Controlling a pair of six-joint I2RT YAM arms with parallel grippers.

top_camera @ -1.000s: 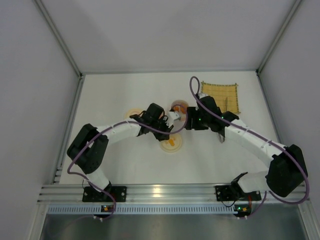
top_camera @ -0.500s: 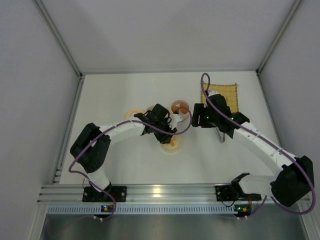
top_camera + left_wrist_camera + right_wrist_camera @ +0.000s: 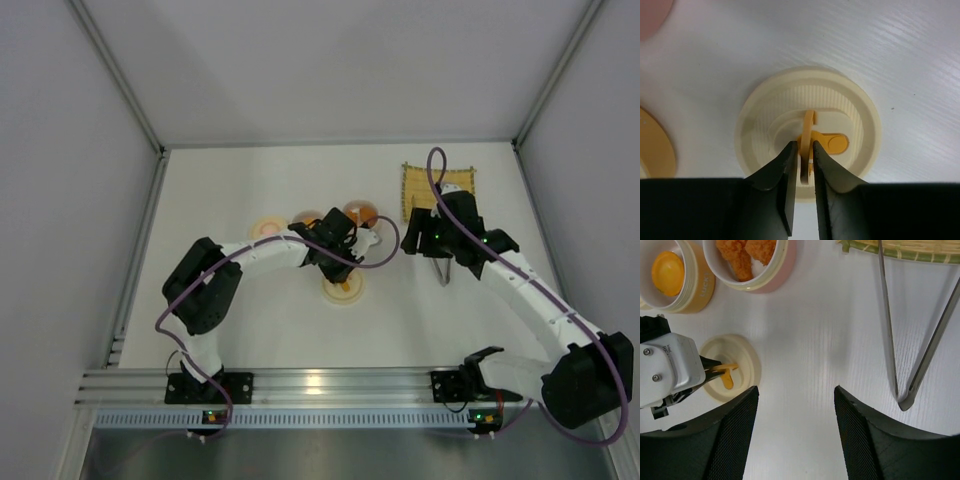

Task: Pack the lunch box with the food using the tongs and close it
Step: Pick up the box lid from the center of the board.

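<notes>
The cream lid [image 3: 807, 125] of the lunch box lies flat on the table [image 3: 250, 320], and my left gripper [image 3: 803, 150] is closing on its upright orange handle loop. From above, the left gripper [image 3: 352, 252] sits just over the lid [image 3: 343, 288]. A pink bowl [image 3: 775, 275] holds orange-brown food [image 3: 742, 252]. Beside it, a yellow bowl [image 3: 700, 287] holds a round orange lump [image 3: 667, 266]. My right gripper [image 3: 795, 390] hangs open over bare table, holding nothing. The silver tongs [image 3: 906, 401] lie to its right, their arms reaching onto the woven mat [image 3: 905, 251].
A flat round pink-centred piece [image 3: 268, 228] lies left of the bowls. The yellow mat [image 3: 438, 185] is at the back right. White walls [image 3: 80, 150] enclose the table on three sides. A metal rail [image 3: 330, 385] runs along the near edge.
My right gripper has drawn back to the right, away from the bowls. The left gripper has barely moved, and is closing on the lid's handle.
</notes>
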